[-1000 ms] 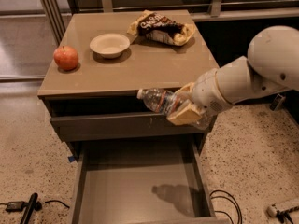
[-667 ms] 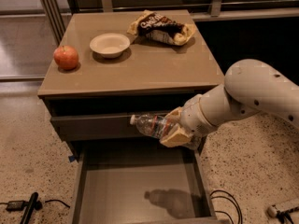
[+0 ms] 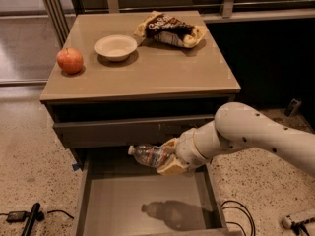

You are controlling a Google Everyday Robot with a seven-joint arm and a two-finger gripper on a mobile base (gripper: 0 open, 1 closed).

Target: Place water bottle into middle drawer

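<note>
The clear crinkled water bottle (image 3: 147,155) with a white cap lies sideways in my gripper (image 3: 171,159), cap pointing left. The gripper is shut on the bottle's base end and holds it in the air above the back of the open middle drawer (image 3: 147,205). The drawer is pulled out wide, with a plain grey-brown floor that carries the bottle's shadow. My white arm (image 3: 256,136) reaches in from the right.
On the cabinet top (image 3: 147,73) sit a red apple (image 3: 70,60), a white bowl (image 3: 116,46) and a dark snack bag (image 3: 171,28). A shut drawer front (image 3: 123,132) is above the open one. Cables lie on the floor at both lower corners.
My gripper has carried the bottle down and to the left, from level with the upper drawer front to just above the open drawer. The arm has dropped lower.
</note>
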